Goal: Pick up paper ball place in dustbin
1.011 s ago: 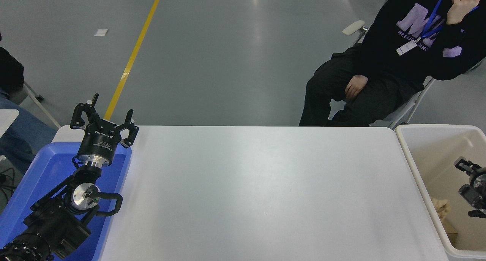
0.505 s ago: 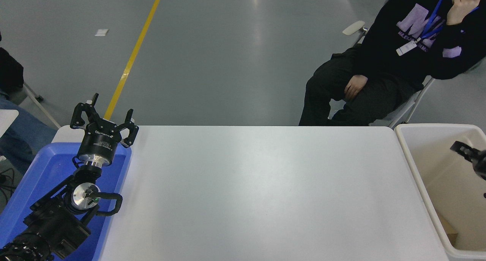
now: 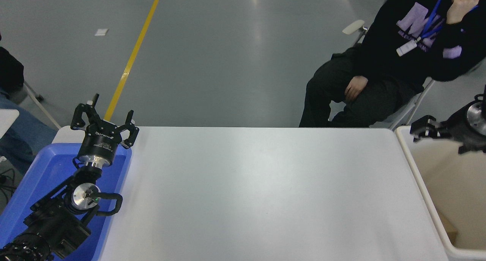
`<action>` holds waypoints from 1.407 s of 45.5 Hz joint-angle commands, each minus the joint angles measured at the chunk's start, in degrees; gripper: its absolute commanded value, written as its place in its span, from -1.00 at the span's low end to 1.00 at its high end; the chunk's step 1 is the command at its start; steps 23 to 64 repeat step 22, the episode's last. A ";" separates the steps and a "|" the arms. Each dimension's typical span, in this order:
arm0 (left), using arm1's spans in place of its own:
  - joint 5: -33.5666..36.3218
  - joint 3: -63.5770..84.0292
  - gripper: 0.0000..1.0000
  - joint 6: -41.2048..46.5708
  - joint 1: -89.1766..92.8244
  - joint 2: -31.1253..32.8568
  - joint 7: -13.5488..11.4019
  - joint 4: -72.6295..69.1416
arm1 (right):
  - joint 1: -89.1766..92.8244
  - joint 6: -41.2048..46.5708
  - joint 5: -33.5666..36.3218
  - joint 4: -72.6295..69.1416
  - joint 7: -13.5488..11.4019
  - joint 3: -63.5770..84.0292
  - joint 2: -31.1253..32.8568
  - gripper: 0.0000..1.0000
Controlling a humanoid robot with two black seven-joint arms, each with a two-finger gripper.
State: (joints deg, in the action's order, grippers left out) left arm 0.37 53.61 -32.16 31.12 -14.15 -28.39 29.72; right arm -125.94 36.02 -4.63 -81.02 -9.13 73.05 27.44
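The dustbin (image 3: 408, 139) is the cream-white bin at the table's right end, with beige inner walls. The paper ball does not show clearly. Only a small tan-brown piece (image 3: 450, 227) is visible low inside the bin against its left wall. My right gripper (image 3: 424, 128) comes in from the right edge. It hovers over the bin's far left corner, pointing left, with fingers apart and nothing between them. My left gripper (image 3: 108, 114) is parked open and empty at the lower left, over the blue tray.
A blue plastic tray (image 3: 45, 166) lies under the left arm at the table's left end. A person in black (image 3: 379, 75) sits on a chair beyond the table's far right corner. The white table (image 3: 258, 192) spans the middle.
My right gripper has risen out of the dustbin and moved to its far left corner. The beige paper ball, seen inside the bin a second ago, has dropped out of sight. The left arm has not moved.
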 commanded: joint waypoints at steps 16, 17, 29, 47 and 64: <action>0.07 0.00 0.96 -0.09 0.09 0.00 0.09 0.07 | -6.43 8.98 2.96 -0.72 -0.01 -2.65 -12.23 1.00; 0.07 0.00 0.96 -0.09 0.09 0.00 0.09 -0.01 | -6.43 8.98 2.96 -0.72 -0.01 -2.65 -12.15 1.00; 0.07 0.00 0.96 -0.09 0.09 0.00 0.09 -0.01 | -6.51 8.98 2.96 -0.72 -0.01 -2.56 -11.97 1.00; 0.07 0.00 0.96 -0.09 0.09 0.00 0.09 -0.01 | -6.51 8.98 2.96 -0.72 -0.01 -2.56 -11.97 1.00; 0.07 0.00 0.96 -0.09 0.09 0.00 0.09 -0.01 | -6.51 8.98 2.96 -0.72 -0.01 -2.56 -11.97 1.00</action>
